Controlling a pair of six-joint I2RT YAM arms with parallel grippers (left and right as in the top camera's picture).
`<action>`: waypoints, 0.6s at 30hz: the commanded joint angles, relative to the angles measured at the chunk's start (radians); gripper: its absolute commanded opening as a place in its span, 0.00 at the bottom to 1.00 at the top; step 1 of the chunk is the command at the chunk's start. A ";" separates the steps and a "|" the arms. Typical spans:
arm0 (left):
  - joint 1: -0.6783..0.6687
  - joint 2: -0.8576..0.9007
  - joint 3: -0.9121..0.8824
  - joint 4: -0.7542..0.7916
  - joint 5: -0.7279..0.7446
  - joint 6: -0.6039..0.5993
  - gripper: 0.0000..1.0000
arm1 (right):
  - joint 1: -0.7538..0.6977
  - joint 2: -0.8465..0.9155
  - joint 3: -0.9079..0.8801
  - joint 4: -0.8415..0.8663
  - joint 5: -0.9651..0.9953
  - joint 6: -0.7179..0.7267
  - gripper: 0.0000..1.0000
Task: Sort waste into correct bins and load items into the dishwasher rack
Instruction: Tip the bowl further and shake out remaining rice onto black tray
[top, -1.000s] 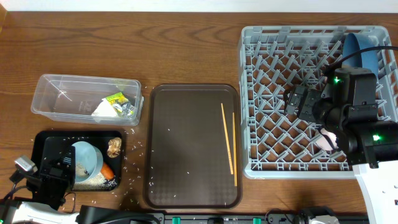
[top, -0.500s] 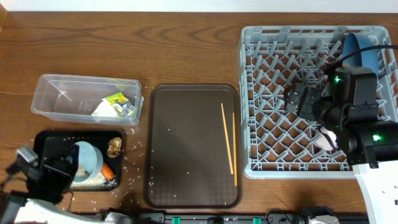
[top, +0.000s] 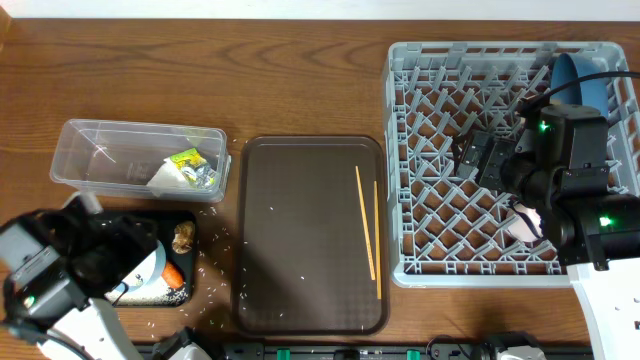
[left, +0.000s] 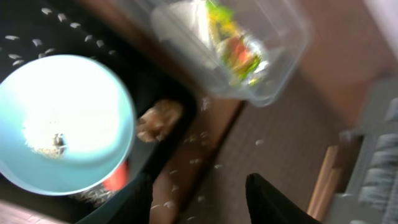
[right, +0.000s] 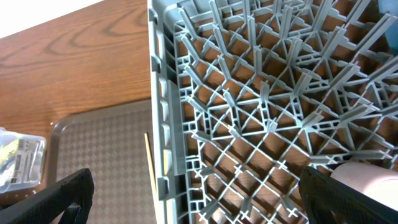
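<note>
Your left pincer (left: 196, 186) had just gone from shut to partly open. Its two fingers stood apart with nothing between them. Your left arm had also swung in from the near left corner and now hung over the black tray (left: 149, 74).

Under it sat the pale blue bowl (left: 62, 121), mouth up, with rice inside. It was in the same spot as before, so I think no dish had left the tray yet. The bowl looked like your next grab.

The orange carrot (top: 173, 273) poked out by the bowl's near right side. Too little showed to tell which way it pointed. The brown food lump (top: 183, 237) lay just beside the bowl.

Your right pincer (right: 196, 186) had stayed wide open and empty over the grey rack (top: 440, 150).

The chopsticks (top: 365, 225) lay on the right side of the brown serving tray (top: 300, 240). They were side by side, and their long way ran from far to near. They still had to go in the rack.
</note>
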 joint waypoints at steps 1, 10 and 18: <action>-0.130 0.061 0.019 0.006 -0.303 -0.061 0.50 | -0.003 -0.010 0.004 0.000 -0.009 0.022 0.99; -0.236 0.291 0.019 0.061 -0.434 -0.140 0.51 | -0.002 -0.010 0.004 -0.015 -0.008 0.021 0.99; -0.236 0.452 0.018 0.087 -0.429 -0.141 0.44 | -0.002 -0.010 0.004 -0.003 -0.008 0.021 0.99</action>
